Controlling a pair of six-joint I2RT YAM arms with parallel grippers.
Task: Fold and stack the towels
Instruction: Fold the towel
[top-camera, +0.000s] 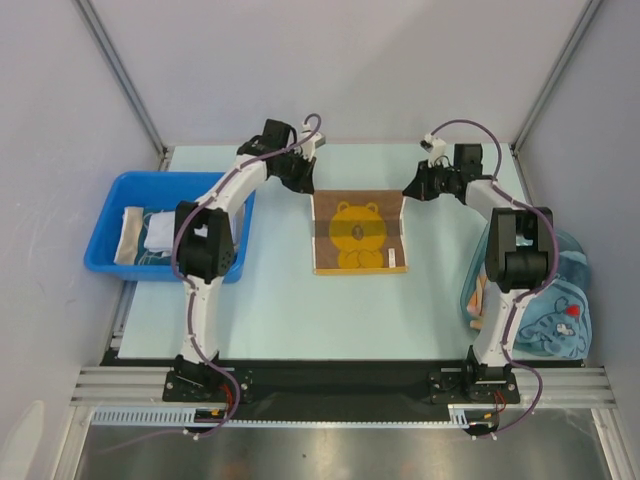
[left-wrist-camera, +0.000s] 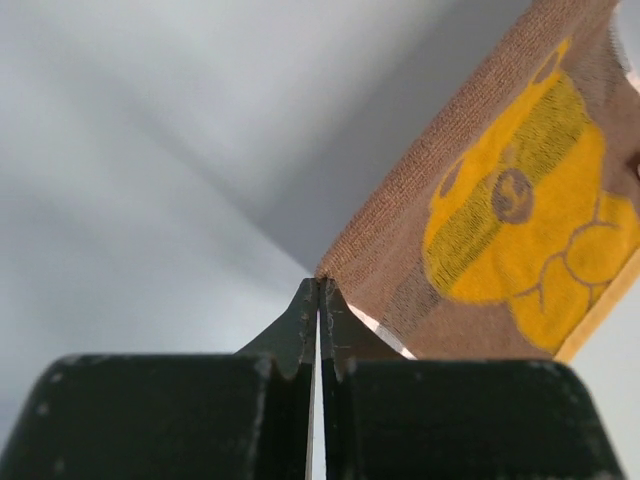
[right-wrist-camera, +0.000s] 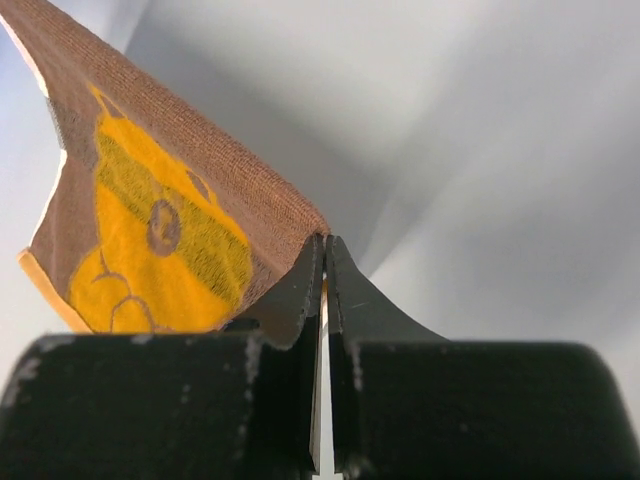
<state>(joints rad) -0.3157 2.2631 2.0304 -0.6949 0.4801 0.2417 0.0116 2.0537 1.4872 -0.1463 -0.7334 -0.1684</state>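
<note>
The brown towel with the yellow bear (top-camera: 360, 232) hangs spread between both grippers over the middle of the table, its lower edge near the table. My left gripper (top-camera: 308, 187) is shut on its far left corner; in the left wrist view the gripper (left-wrist-camera: 320, 283) pinches the brown towel (left-wrist-camera: 520, 200). My right gripper (top-camera: 408, 190) is shut on the far right corner; in the right wrist view the gripper (right-wrist-camera: 323, 240) pinches the towel (right-wrist-camera: 150, 230). A heap of teal and light blue towels (top-camera: 555, 320) lies at the right edge, with an orange one (top-camera: 480, 305) peeking out.
A blue bin (top-camera: 120, 190) stands at the left with pale folded cloths (top-camera: 160, 232) inside, partly hidden by the left arm. Grey walls and metal posts close in the back and sides. The right arm stands in front of the towel heap.
</note>
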